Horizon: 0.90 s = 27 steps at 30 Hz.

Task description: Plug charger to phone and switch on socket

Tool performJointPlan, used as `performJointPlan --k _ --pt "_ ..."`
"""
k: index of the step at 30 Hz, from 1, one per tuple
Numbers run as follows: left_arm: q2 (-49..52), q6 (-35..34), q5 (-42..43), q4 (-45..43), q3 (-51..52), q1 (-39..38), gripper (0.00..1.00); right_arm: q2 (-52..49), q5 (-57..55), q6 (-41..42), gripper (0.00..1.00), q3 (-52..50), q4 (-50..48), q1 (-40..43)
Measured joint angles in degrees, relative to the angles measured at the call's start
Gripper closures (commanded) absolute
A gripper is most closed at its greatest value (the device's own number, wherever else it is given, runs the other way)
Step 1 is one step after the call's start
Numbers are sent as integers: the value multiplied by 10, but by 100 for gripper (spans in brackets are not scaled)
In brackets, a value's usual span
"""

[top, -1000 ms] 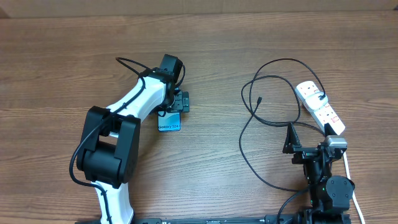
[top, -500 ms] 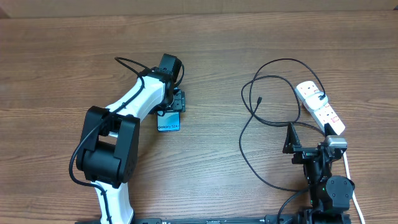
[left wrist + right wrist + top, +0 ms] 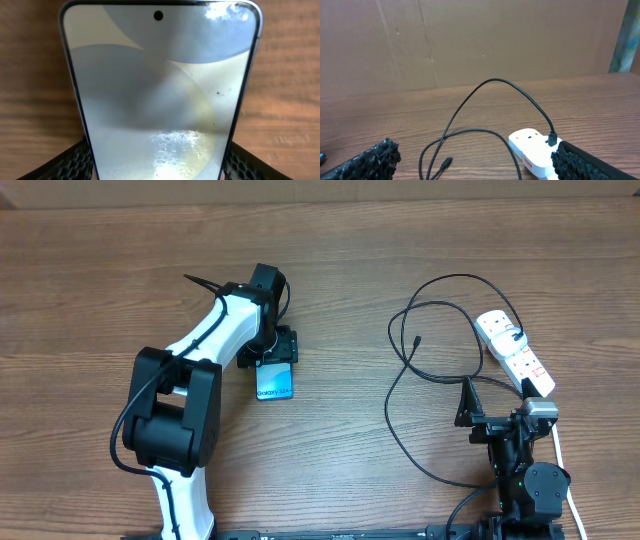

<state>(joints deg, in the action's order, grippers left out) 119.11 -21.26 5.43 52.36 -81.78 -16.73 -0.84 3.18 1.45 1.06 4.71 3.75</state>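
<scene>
L fingers [image 3: 75, 162] clamped on both long edges of phone [image 3: 274, 383], bench [image 3: 100, 280] centre-left, prob. to steady port for charger [image 3: 492, 80]. Plug tip [image 3: 415, 340] lay loose, well apart. R fingers [image 3: 370, 160] apart, idle nr socket [image 3: 515, 355]

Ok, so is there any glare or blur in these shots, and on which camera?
Left wrist: glare patches on the phone near its top right corner and low centre, a soft shadow across the middle, the table beside it blurred. Overhead: even light, sharp, no glare. Right wrist: the charger and the socket are sharp, light flat.
</scene>
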Motion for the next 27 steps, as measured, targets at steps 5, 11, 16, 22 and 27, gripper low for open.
performJointPlan --k 5,11,16,22,27 --pt "14 0 60 55 -25 0 38 0 0 0 0 0 0 0" --pt "32 -2 141 109 -43 0 39 0 0 0 0 0 0 0" --pt "38 -2 180 116 -46 0 39 0 0 0 0 0 0 0" --pt "38 -2 184 117 -46 0 41 0 0 0 0 0 0 0" --pt "38 -4 178 114 -46 -1 42 0 0 0 0 0 0 0"
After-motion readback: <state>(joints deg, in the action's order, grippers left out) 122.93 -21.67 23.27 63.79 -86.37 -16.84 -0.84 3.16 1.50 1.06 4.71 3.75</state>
